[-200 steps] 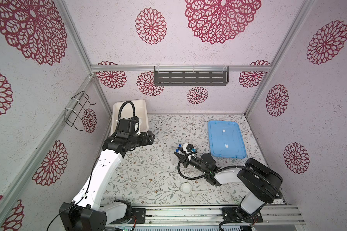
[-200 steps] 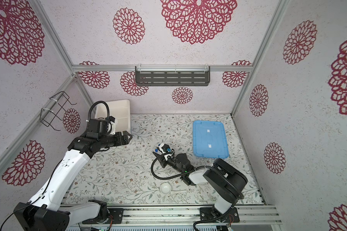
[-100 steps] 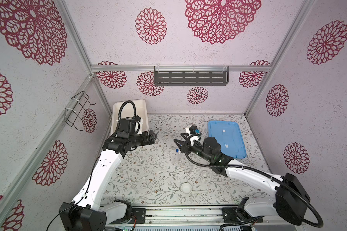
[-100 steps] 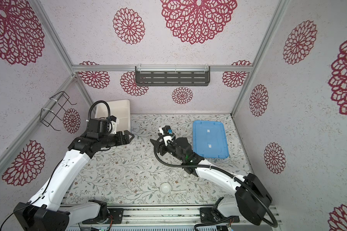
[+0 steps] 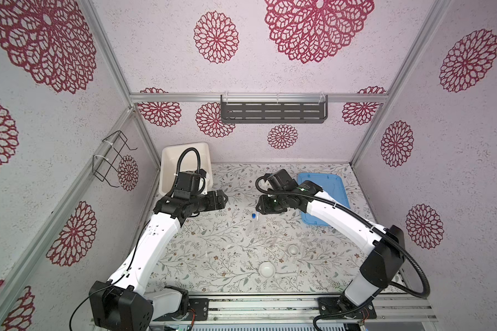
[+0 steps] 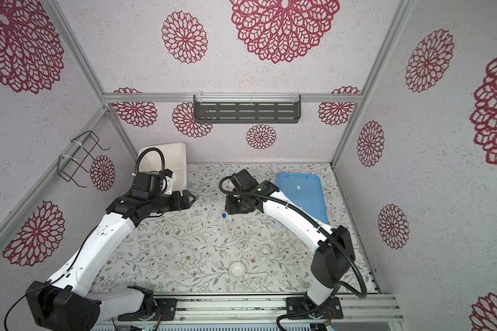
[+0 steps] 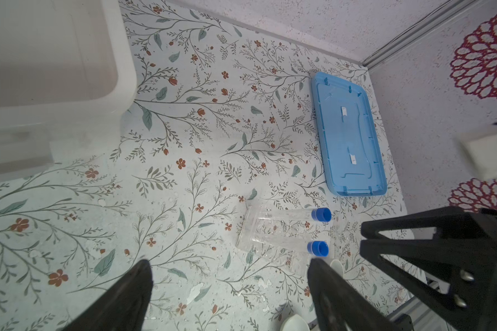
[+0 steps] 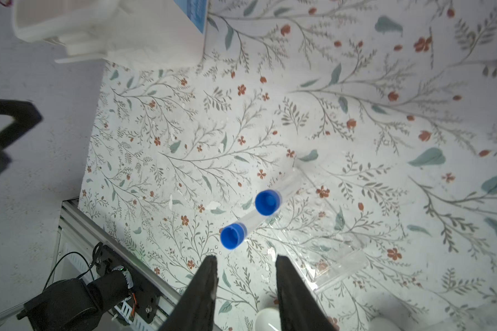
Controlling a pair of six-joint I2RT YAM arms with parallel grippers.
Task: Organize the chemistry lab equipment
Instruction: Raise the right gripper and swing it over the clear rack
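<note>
Blue-capped tubes [image 8: 267, 202] in clear rack [image 8: 337, 253], near right tool [image 8: 246, 259], not touching

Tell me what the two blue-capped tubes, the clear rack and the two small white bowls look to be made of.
Tubes: probably clear plastic, possibly glass; the floral table shows through them. Their caps: opaque matte blue plastic. Rack: clear glossy plastic, see-through with bright edge glints. Larger bowl and smaller bowl: opaque white, smooth; ceramic or plastic, cannot tell.

Floral table [image 5: 213, 258]: rack [image 7: 258, 232], bowls [image 5: 267, 269], lid [image 5: 337, 189], tub [image 5: 168, 169]
</note>
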